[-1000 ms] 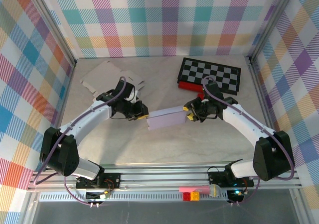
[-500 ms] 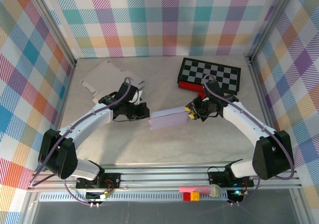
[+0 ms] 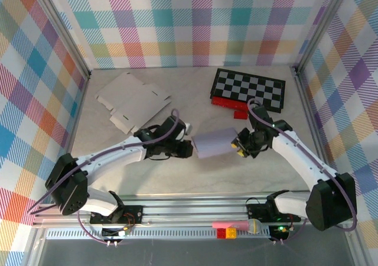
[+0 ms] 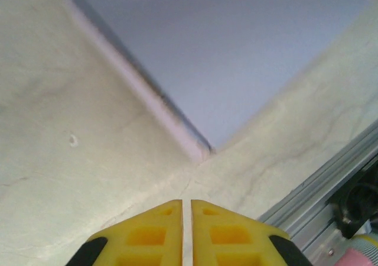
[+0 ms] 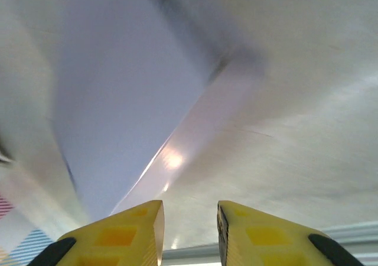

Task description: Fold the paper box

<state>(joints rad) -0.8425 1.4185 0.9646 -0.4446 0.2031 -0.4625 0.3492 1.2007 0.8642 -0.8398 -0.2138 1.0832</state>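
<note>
Left gripper (image 3: 189,149) has its fingers (image 4: 155,233) pressed together on nothing, at the 9 o'clock edge of your lavender rectangular paper box (image 3: 214,143), mid-table. Right gripper (image 3: 239,147) stands spread at the box's 3 o'clock end, where blur hides any contact. You have bare marbled table (image 3: 224,180) at 6 o'clock. Flat grey cardboard blank (image 3: 133,97) lies at 10, black-and-white checkerboard (image 3: 249,88) at 1.
</note>
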